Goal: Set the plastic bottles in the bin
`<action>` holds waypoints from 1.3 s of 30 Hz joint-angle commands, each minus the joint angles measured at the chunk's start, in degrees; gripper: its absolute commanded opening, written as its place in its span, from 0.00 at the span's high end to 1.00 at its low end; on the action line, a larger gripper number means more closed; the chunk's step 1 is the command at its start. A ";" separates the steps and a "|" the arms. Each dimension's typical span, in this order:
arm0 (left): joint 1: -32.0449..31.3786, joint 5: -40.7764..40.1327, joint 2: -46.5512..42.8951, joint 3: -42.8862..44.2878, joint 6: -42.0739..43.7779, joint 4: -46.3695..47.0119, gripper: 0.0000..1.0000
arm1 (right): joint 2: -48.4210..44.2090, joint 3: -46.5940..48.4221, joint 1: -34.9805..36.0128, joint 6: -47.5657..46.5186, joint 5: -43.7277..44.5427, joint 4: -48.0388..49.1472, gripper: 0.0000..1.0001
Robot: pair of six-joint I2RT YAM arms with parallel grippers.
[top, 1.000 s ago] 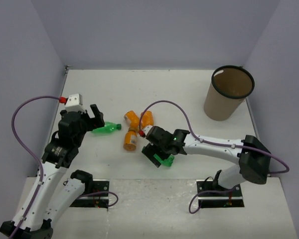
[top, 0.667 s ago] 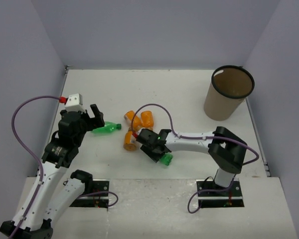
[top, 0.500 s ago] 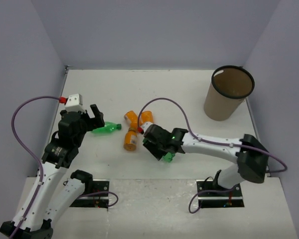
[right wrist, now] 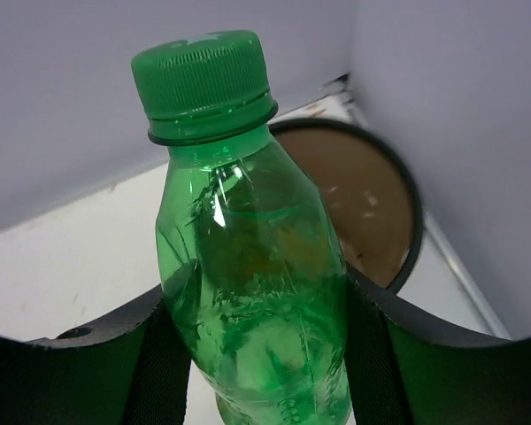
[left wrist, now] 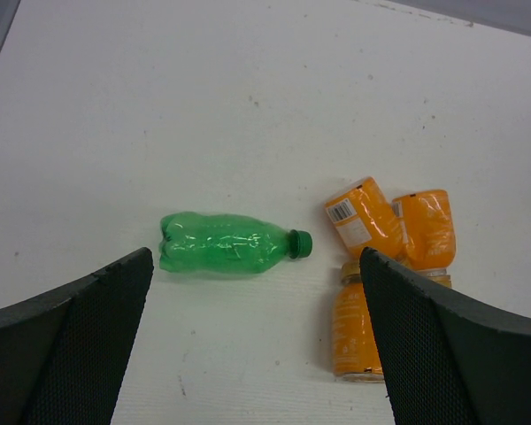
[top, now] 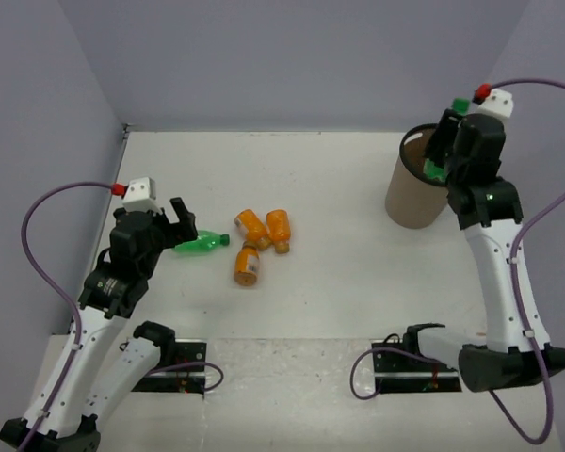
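Translucent green on the raised bottle (right wrist: 248,266), cap solid green. Same green on the lying bottle (left wrist: 226,245). Bright orange on three stubby bottles (left wrist: 367,217), one with white barcode label. Tan-brown bin (top: 414,202), thin black rim. Black left claw (top: 182,218), black right claw (top: 443,151). Off-white, faintly speckled worktop (top: 358,254).

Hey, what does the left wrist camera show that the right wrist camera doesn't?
Only the left wrist view: a green bottle lying on its side, and three orange bottles clustered just past its cap end, framed by the open left claw.

Only the right wrist view: a second green bottle gripped in the right claw, cap up, with the bin and its open mouth behind it.

Both: the white table.
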 commanded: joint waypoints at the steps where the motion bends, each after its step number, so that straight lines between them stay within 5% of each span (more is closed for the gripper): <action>1: -0.15 0.21 0.05 -0.40 1.14 2.39 0.00 | 7.60 7.86 -7.63 2.79 2.13 1.35 0.68; 8: -0.15 0.65 0.32 -0.31 1.32 2.39 0.00 | 18.78 15.35 -10.71 0.86 2.04 -0.50 0.48; 12: -0.15 -0.23 0.76 -0.22 1.32 2.30 0.00 | 20.12 16.94 -10.71 1.82 1.69 -3.05 0.01; 21: -0.15 -5.94 5.58 2.41 -3.51 -2.17 0.00 | 12.31 19.93 -8.44 3.24 -2.88 -6.13 0.01; 26: -0.15 -11.81 11.11 10.14 -23.59 -15.14 0.00 | 3.79 12.82 -1.31 1.65 -1.91 -3.49 0.01; 31: -0.06 -11.32 11.92 8.75 -51.54 -23.54 0.00 | -4.04 1.48 -1.40 4.72 -21.94 3.71 0.01; 35: -0.06 -8.68 10.68 0.49 -58.53 -15.29 0.00 | -6.95 -1.52 -1.40 5.25 -28.46 4.86 0.01; 39: -0.06 -9.37 19.81 4.34 -67.73 -23.26 0.00 | -7.83 -2.84 -1.40 4.99 -29.78 5.74 0.01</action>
